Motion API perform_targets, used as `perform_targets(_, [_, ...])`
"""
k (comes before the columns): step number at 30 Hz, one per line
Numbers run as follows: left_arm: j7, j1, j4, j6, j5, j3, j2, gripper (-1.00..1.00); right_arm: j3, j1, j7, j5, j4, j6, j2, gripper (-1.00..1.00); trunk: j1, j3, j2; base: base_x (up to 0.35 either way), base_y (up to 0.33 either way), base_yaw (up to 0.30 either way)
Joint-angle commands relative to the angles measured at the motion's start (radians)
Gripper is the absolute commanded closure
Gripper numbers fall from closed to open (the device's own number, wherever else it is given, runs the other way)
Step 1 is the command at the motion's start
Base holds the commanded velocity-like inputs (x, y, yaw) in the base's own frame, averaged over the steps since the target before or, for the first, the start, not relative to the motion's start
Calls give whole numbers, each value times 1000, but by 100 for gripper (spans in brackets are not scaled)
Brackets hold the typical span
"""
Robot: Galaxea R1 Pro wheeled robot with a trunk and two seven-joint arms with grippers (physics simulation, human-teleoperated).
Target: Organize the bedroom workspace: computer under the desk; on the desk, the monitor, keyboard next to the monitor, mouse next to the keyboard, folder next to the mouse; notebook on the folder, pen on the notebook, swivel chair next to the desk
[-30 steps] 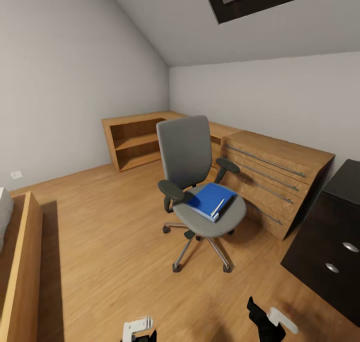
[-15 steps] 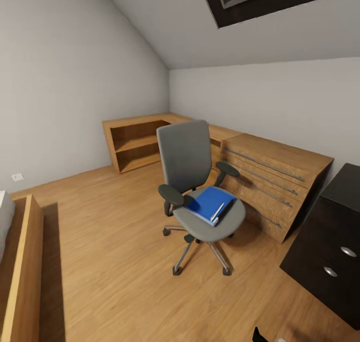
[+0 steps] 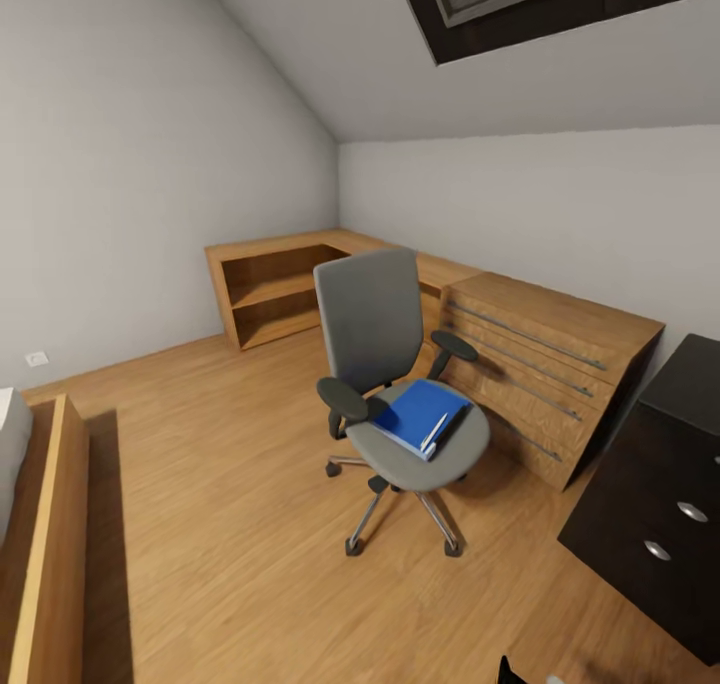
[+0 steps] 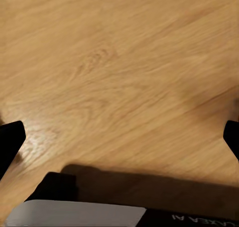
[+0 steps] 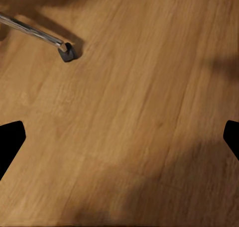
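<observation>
Left fingertips [image 4: 9,140]: matte black, blunt wedges at my frame edges.
Left wrist housing [image 4: 79,213]: black block, pale grey band, white lettering partly cut off, unreadable.
Right fingertips [image 5: 10,137]: matte black, same wedge shape.
Right arm tip [image 3: 510,673]: black sliver, small pale patch beside it.

Head camera: I look from high up, forward and down across the wooden floor [image 3: 230,524], the swivel chair [image 3: 385,364] mid-distance at centre. Left wrist camera: faces straight down, close over bare floor [image 4: 124,77]. Right wrist camera: faces down, close to the floor [image 5: 139,112], catching one chrome chair leg and castor [image 5: 66,52]. All views share the floor.
</observation>
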Motion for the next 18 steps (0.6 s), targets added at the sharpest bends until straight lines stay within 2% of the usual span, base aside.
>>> perform_targets(1, [7, 0, 15, -8, 10, -5, 4, -100, 4, -1, 1, 7, 1, -6, 3, -100, -4, 3, 7, 0, 0, 0])
perform_targets(7, [6, -2, 59, -18, 10, -5, 13, -100, 14, -1, -1, 21, 2, -10, 10, -100, -27, 21, 49, 0, 0, 0])
perform_targets(18, [8, -2, 69, -21, 10, -6, 12, -100, 18, -1, -1, 52, 2, -33, 17, -100, -69, 56, 126, 0, 0, 0])
